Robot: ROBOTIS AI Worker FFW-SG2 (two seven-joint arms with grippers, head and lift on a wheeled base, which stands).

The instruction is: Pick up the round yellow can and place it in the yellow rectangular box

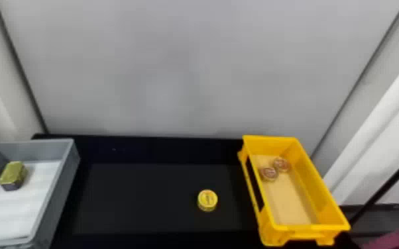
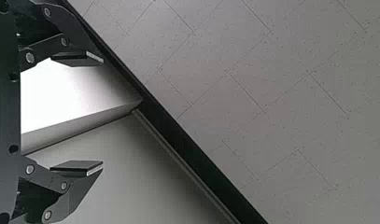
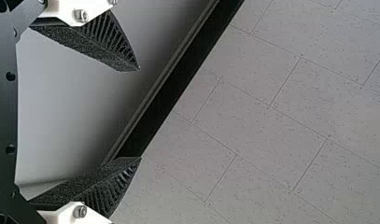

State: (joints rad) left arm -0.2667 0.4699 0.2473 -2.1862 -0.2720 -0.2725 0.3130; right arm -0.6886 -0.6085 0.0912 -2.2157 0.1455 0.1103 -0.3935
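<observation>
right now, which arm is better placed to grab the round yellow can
Right, I'd say. The round yellow can sits slightly right of the head view's centre, and the yellow box stands farther right. The right gripper is open and empty; so is the left gripper, so side decides.

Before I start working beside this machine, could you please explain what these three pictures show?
This is a robot with two arms. The head view comes from its head camera, looking forward and down at a black table. On it stand a round yellow can, a yellow rectangular box holding two round reddish-brown items, and a grey box holding a small gold-green block on a white lining. The other two pictures come from wrist cameras, turned sideways: the left gripper and right gripper are both open, with nothing held between their black fingers.
</observation>
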